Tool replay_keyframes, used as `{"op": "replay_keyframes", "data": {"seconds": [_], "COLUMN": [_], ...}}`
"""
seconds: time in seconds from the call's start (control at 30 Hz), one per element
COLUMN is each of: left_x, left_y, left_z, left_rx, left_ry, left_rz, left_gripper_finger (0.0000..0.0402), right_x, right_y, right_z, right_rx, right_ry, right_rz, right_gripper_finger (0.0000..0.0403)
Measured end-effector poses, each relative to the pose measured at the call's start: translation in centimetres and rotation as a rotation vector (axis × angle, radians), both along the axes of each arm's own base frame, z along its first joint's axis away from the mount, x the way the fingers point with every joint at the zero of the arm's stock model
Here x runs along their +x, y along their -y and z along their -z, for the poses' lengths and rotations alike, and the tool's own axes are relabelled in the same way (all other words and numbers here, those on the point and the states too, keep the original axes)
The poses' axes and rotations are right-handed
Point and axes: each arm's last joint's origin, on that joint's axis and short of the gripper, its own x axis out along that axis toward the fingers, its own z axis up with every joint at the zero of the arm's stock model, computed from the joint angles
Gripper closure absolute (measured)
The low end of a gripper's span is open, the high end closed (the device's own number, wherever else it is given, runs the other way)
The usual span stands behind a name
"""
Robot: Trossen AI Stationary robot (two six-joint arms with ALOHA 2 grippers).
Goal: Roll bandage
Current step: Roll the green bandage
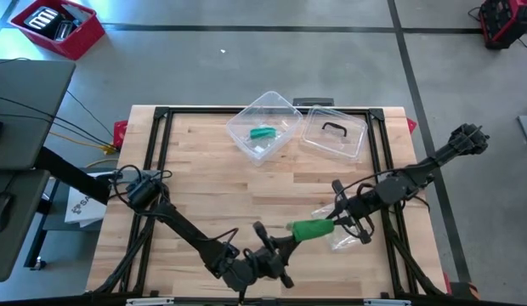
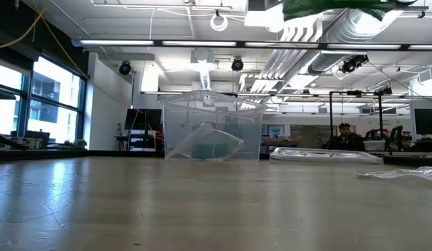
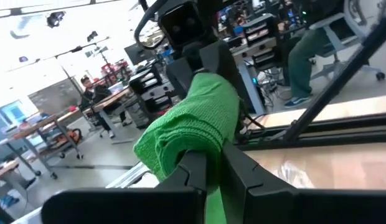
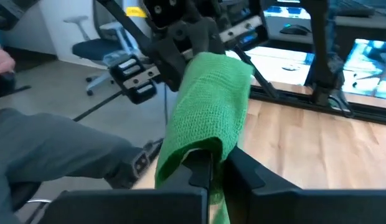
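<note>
A green bandage, loosely rolled, hangs in the air above the table's near middle, between my two grippers. My left gripper is shut on its left end and my right gripper on its right end. In the low view only the bandage's underside shows, at the top edge. Each wrist view shows the roll running away from its own fingers toward the other gripper. My left gripper pinches the bandage's left end between its two fingers, coming in level from the table's left and lying along the roll. How many layers it has, I cannot tell. The bandage is lifted clear of the table. My right gripper pinches the bandage's right end between its two fingers, nearly level from the table's right and along the roll. The green cloth bulges out just beyond the fingertips. The roll hangs clear of the wood.
A clear plastic box holding another green roll stands at the far middle, its lid lying to its right. A clear wrapper lies on the table below my right gripper. A black frame borders the tabletop.
</note>
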Motion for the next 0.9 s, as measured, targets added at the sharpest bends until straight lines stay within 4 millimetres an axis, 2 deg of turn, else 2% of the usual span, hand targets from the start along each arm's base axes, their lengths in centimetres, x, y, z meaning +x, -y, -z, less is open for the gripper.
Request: {"op": "replay_keyframes", "data": {"seconds": [0.1,0.33,0.43,0.6,0.73,0.9], "left_x": [-0.2,-0.7,-0.8,-1.4,-2.5,-4.1], "left_y": [0.3,0.8,0.6,0.7,0.7,-1.1], "left_z": [0.2,1.4,2.2,3.4,3.5,3.7], "left_rx": [0.0,-0.065,-0.13,-0.189,-0.207,-0.289], "left_ry": [-0.004,-0.027,-0.031,-0.037,-0.033,-0.021], "left_rz": [0.001,-0.023,-0.032,-0.071,-0.115,-0.2], "left_gripper_finger": [0.0393,0.0394,0.0395,0.0396,0.0396,0.0396], "right_x": [0.0,0.0,-0.1,-0.5,-0.9,-1.4], "right_y": [0.2,0.5,0.7,1.1,1.2,-0.1], "right_z": [0.3,0.9,1.3,2.5,3.1,3.2], "right_rx": [-0.033,-0.067,-0.084,-0.129,-0.136,-0.098], "right_ry": [-0.023,-0.078,-0.109,-0.228,-0.304,-0.326], "right_rz": [0.067,0.159,0.18,0.242,0.25,0.126], "right_gripper_finger": [0.0369,0.0263,0.0234,0.0225,0.0224,0.0224]}}
